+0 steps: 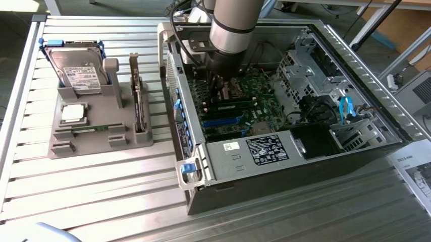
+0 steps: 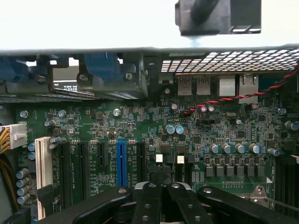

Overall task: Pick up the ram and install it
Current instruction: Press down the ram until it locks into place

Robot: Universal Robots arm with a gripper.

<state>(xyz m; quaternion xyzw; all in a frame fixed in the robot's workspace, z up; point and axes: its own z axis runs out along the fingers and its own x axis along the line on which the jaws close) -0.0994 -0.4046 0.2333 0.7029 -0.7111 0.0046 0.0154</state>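
gripper (image 2: 161, 186) is pinched shut over the mobo (image 2: 140, 121), holding nothing afaict. ram's prob light, stiff, fragile, so grab the long edges imo.

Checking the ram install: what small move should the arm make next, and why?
Probably lift straight out of the computer case: the gripper, jaws shut, hangs above the motherboard holding nothing visible, while the ram seems to lie in the grey holder.
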